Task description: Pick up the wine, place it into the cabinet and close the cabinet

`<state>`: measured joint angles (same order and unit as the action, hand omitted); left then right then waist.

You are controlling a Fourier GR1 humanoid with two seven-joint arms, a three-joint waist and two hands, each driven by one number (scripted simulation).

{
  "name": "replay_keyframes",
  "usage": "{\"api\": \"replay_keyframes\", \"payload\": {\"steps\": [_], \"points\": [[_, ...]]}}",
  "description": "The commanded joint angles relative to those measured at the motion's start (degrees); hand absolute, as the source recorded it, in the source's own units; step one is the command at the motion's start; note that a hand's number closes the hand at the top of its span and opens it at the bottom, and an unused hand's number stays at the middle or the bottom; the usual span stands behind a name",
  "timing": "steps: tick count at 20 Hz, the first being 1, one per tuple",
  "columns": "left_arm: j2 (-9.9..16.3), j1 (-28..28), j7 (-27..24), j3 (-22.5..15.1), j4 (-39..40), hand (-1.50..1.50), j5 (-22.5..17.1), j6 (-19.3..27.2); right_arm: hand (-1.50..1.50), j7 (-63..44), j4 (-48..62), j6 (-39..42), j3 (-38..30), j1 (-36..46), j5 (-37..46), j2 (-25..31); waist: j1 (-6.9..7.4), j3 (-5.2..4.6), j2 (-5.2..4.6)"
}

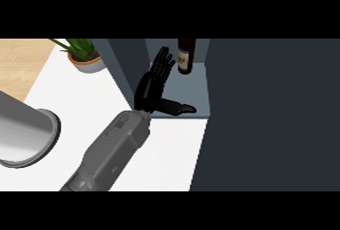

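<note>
Briefly, I saw one hand (154,87) inside the cabinet (199,96), fingers straight, thumb out, holding nothing, just beside the wine (186,56), white counter (86,94) below, potted plant (83,54) behind.

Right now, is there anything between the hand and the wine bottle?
No. In the head view, only bare cabinet shelf separates the open hand from the wine bottle.

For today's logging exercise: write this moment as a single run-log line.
wine bottle: upright inside cabinet | hand: open, beside bottle, not holding | cabinet door: open | step left: close door
</note>
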<state>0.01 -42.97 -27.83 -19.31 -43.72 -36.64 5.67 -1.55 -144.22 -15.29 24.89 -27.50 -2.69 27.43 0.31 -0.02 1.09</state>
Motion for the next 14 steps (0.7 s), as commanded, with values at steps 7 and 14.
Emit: {"api": "replay_keyframes", "payload": {"steps": [7, 14], "points": [[1.72, 19.67, 4.99, -7.51, -23.65, -1.50, 2.24, 4.81, -1.50, -4.66, -12.54, -0.15, -2.22, -3.33, -3.87, 1.34, 0.47, 0.02, -0.34], [9.39, 32.77, 5.73, -7.40, -37.63, -1.50, 0.73, 1.59, -1.50, -4.36, -13.28, 1.59, -1.33, -5.51, -2.03, 3.91, -0.31, 0.01, -0.55]]}}
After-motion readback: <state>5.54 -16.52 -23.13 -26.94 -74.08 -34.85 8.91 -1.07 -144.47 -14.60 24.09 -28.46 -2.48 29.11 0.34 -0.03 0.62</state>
